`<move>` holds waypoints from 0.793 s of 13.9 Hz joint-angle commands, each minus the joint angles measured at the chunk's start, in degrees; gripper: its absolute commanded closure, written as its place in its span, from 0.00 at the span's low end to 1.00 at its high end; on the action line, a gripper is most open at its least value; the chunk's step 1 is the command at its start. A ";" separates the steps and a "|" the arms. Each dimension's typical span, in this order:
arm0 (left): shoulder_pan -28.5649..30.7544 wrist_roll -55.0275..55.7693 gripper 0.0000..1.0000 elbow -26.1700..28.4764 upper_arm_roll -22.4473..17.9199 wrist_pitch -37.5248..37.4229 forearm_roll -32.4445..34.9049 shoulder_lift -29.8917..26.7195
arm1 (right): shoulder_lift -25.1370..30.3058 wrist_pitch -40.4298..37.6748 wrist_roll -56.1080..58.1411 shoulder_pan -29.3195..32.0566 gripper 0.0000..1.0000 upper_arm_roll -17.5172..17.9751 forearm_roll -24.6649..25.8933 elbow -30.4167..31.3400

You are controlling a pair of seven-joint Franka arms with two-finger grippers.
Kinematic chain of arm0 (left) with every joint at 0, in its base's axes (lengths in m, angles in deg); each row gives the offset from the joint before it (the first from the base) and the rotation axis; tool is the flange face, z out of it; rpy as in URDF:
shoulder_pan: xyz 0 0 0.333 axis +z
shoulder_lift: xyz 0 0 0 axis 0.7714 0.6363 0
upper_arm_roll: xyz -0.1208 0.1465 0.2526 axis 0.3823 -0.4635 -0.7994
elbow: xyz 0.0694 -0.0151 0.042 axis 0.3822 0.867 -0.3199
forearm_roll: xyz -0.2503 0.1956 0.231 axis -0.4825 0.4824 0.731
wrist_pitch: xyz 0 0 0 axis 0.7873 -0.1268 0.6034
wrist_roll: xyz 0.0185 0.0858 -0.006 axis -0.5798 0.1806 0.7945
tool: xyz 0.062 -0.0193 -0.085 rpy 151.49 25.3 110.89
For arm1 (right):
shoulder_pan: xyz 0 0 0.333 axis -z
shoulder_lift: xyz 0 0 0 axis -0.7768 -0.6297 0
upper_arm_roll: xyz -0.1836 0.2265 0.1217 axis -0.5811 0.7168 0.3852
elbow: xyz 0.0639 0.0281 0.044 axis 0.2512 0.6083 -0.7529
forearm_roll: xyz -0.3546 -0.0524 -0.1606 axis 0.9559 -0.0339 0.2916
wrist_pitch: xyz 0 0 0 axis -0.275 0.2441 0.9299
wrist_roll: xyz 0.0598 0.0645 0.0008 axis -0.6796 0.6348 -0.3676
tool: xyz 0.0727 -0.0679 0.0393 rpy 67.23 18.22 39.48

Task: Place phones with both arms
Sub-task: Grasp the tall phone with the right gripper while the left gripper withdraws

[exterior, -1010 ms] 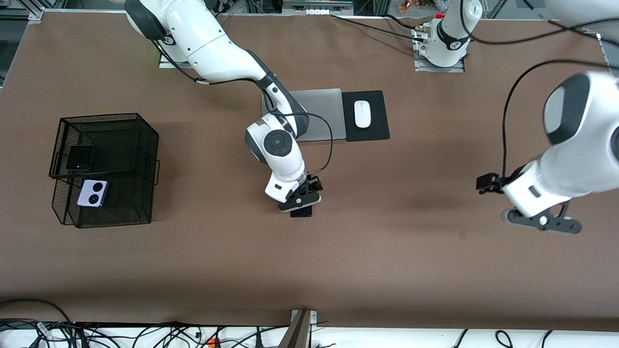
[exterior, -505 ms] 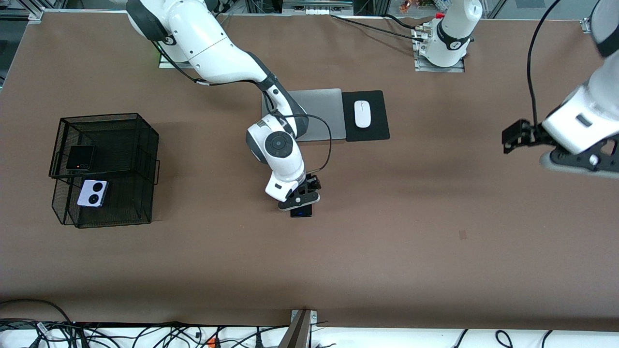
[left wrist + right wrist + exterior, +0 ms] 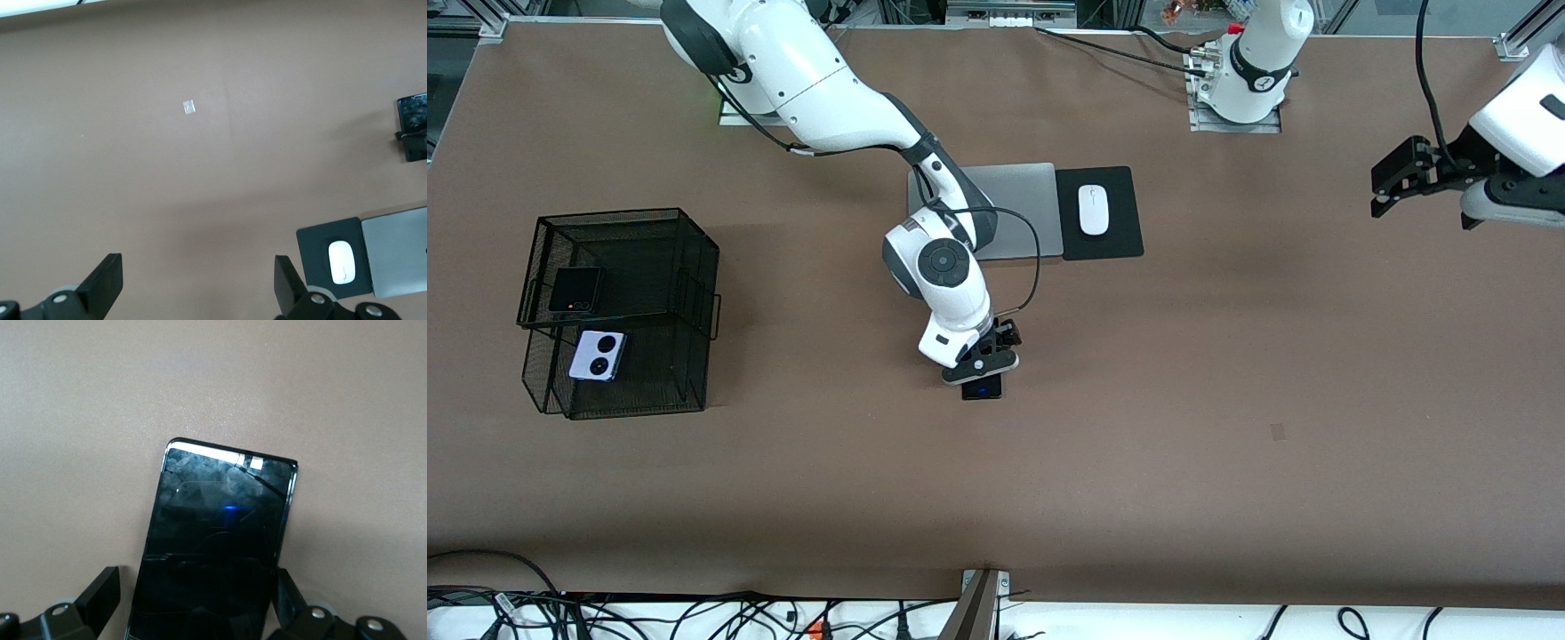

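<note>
Your right tool (image 3: 980, 366) sits low over the long black phone (image 3: 982, 388) in the middle of the surface (image 3: 1183, 444), its fingers spread wide with the slab lying flat between them and, as far as the right wrist view shows, the right-hand finger right up against its long edge, with a gap only on the left. If the step in hand is to take this phone, bring the tool down square so both fingers meet the long edges together, and close slowly: the slab is thin, glossy glass with rounded corners, so it will likely slip or skate on the smooth brown surface if one finger lands first. Its face shows smudges, a pale reflection along the end farthest from the tool, and a small blue light. Outward from there, toward the right arm's end of the surface, a black wire-mesh basket (image 3: 694, 267) already holds the small black folded phone (image 3: 575, 290) on its upper tier and the lilac-white phone (image 3: 597, 356) with two black circles on the lower tier. Your left tool (image 3: 1392, 182) waits in the air over bare surface at the left arm's end, fingers open and holding nothing.
</note>
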 commanded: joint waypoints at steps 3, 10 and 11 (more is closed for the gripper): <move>1.59 0.14 0.00 4.04 0.31 0.24 -1.30 -4.41 | 1.13 0.12 -0.72 -0.65 0.04 0.62 1.99 3.02; 1.86 0.23 0.00 4.31 0.05 -0.73 -1.74 -4.77 | 1.83 -0.32 0.51 -0.66 0.77 0.44 2.78 3.55; 2.12 0.23 0.00 4.31 0.05 -0.73 -1.92 -4.68 | 2.27 -2.23 0.69 -0.57 0.77 0.27 2.78 3.20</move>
